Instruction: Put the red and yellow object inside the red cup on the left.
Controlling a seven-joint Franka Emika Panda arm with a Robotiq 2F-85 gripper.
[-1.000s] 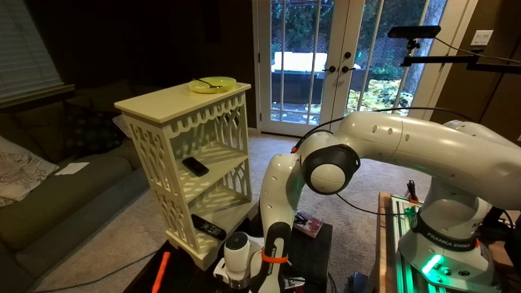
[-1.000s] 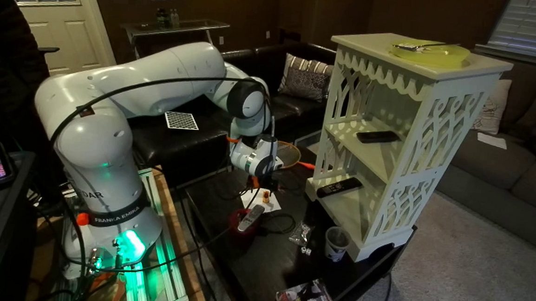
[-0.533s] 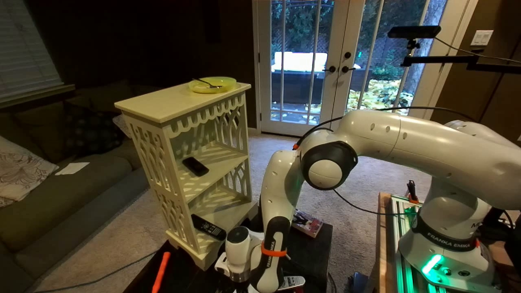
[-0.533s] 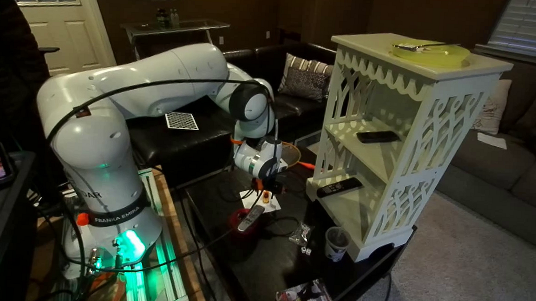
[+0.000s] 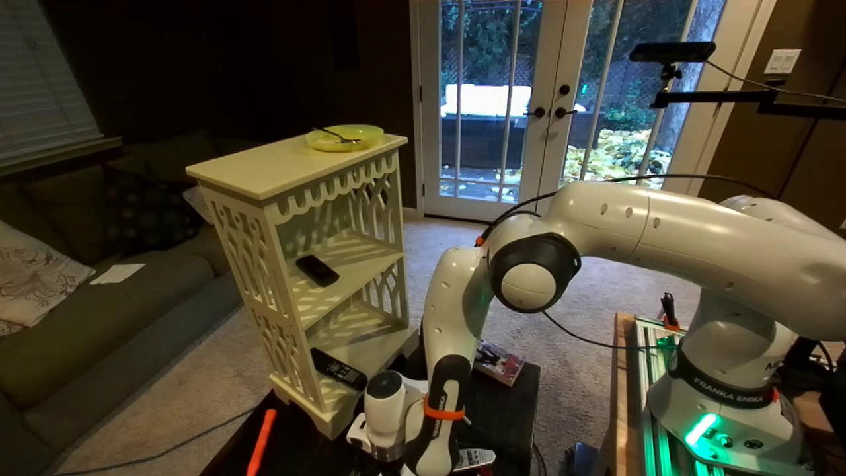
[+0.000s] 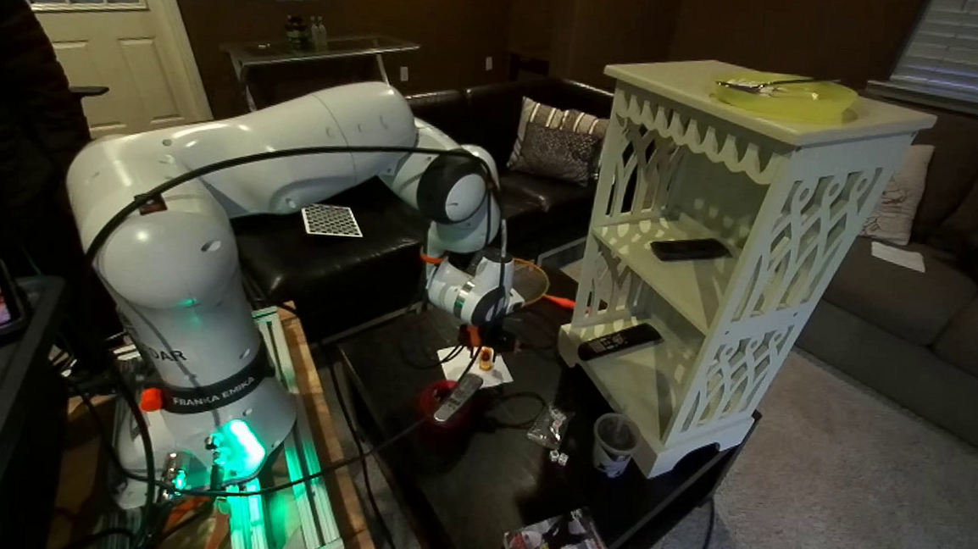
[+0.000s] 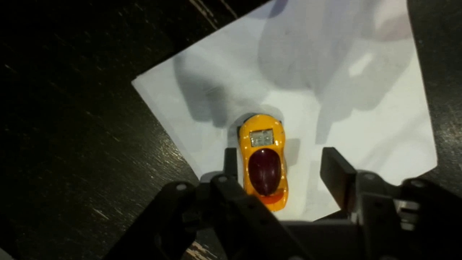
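Dim light filled the room I was watching, with a black leather sofa [image 6: 328, 269] and glass-paned white doors [image 5: 548, 158] around a dark wooden counter [image 6: 484, 495]. On that counter stood a cream openwork bookshelf [image 5: 264, 165], and on a white sheet of paper [image 7: 303, 104] there lay a glossy yellow toy car [image 7: 264, 162] with a dark red oval canopy and a red-orange patch at one end.

Seen from my wrist view, it sat between the two black fingers [image 7: 231, 162] of the end effector [image 7: 279, 168], close beside the finger on the left of that view, with a wider strip of paper showing toward the one on the right. Those fingers were spread apart. Their tips were low, close to the counter top, but I could not tell whether the nearer one touched the car.

In both exterior views, my white jointed arm [image 6: 320, 120] was stretched out nearly level from its upright base [image 5: 733, 420], then bent down steeply, an orange band [image 5: 444, 414] around its lower part. In an exterior view the end effector hung dark above the paper. Just beside the paper stood a round red cup [image 6: 430, 402], a slim grey remote control [image 6: 458, 398] slanting across its mouth.
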